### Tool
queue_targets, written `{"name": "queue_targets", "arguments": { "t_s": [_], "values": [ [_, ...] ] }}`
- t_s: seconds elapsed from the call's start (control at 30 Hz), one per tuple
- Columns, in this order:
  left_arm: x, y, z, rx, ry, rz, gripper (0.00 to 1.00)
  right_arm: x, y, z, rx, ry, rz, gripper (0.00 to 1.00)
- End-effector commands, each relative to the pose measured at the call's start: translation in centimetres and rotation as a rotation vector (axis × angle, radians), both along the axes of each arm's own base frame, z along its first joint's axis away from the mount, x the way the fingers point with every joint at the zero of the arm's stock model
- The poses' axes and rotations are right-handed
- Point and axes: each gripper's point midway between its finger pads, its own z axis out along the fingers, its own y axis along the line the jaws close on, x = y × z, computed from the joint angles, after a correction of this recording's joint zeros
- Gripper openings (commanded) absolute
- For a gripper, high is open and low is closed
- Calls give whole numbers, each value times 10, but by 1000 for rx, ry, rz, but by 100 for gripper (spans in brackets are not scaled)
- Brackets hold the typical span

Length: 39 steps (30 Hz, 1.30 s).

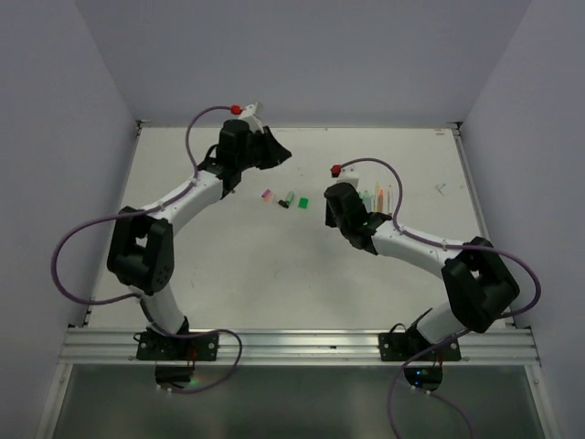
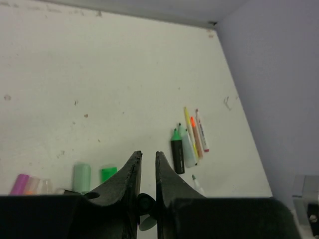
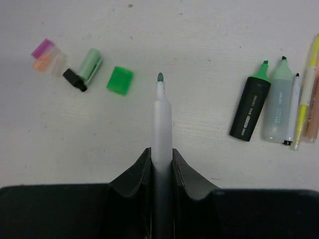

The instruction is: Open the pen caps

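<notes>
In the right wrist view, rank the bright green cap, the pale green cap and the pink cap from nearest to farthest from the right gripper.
From the right gripper, shut on the white pen:
1. The bright green cap, just left of the pen's tip.
2. The pale green cap, further left.
3. The pink cap, farthest left.

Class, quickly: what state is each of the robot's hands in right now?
Left hand: nearly closed; it most likely holds something small.
Right hand: closed on the white pen, which is uncapped.
</notes>
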Motion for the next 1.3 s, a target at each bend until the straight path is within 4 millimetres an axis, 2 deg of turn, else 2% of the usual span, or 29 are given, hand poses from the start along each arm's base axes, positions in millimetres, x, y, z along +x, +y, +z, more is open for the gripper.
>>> {"name": "queue_targets", "arguments": {
  "t_s": [0.0,0.07,0.13,0.17,0.23,0.27,0.5,0.57,0.9,1.17,1.27],
  "values": [
    [-22,-32,-63,181,159,-162,0,24,-13,-2,16,28,-130,0],
    [-25,-51,-85,216,188,-188,0,35,-20,-15,6,56,-162,0],
    [-26,-61,-96,240,196,-195,0,48,-25,-19,10,62,-185,0],
    [-27,-71,-108,262,210,-202,0,52,-27,-21,7,66,-194,0],
    [-28,-81,-119,284,219,-212,0,62,-35,-32,1,88,-227,0],
    [-31,-88,-132,303,240,-223,0,64,-35,-38,1,101,-230,0],
    [-28,-105,-156,335,221,-180,0,85,-46,-56,4,141,-259,4],
    [-27,-108,-165,344,229,-176,0,85,-50,-67,-1,168,-268,5],
    [-20,-100,-201,409,256,-117,4,87,-62,-86,-23,209,-292,14],
    [-18,-87,-216,472,272,-66,13,85,-70,-94,-39,225,-323,28],
    [-17,-84,-217,489,271,-55,22,84,-73,-95,-49,225,-330,32]
  ]
}}
